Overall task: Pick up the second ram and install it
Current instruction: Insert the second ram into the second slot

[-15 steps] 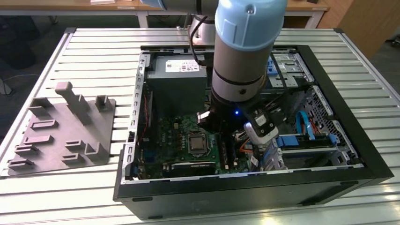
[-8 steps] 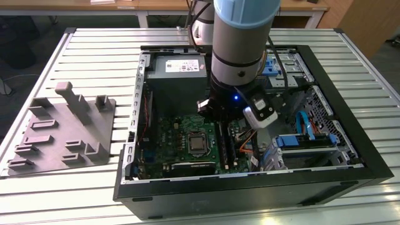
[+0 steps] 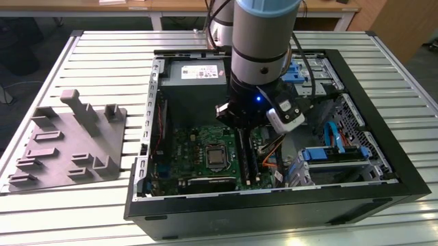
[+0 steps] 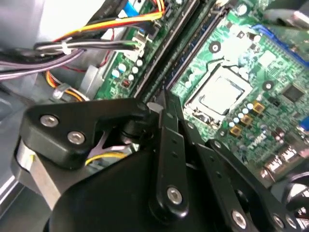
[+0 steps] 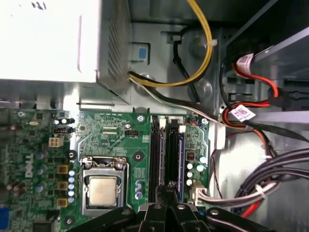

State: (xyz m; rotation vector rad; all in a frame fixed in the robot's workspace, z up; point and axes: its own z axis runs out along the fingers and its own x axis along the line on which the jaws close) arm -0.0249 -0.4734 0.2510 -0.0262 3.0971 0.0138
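My gripper (image 3: 241, 129) reaches down into the open computer case (image 3: 383, 169), over the long black slots of the green motherboard (image 3: 195, 148). In both wrist views the gripper (image 5: 167, 187) (image 4: 162, 100) has its black fingers drawn together. They are shut on the second ram (image 5: 169, 157), a thin dark stick seen edge-on. The second ram (image 3: 243, 154) stands along the slots just to the exterior view's right of the processor socket (image 3: 217, 156). I cannot tell how deep it sits in its slot.
A grey moulded fixture tray (image 3: 68, 146) lies on the slatted table at the exterior view's left. The power supply (image 3: 195, 77) is at the case's far end. Cable bundles (image 5: 270, 174) (image 4: 96, 43) and blue drive brackets (image 3: 329, 154) crowd the side beyond the slots.
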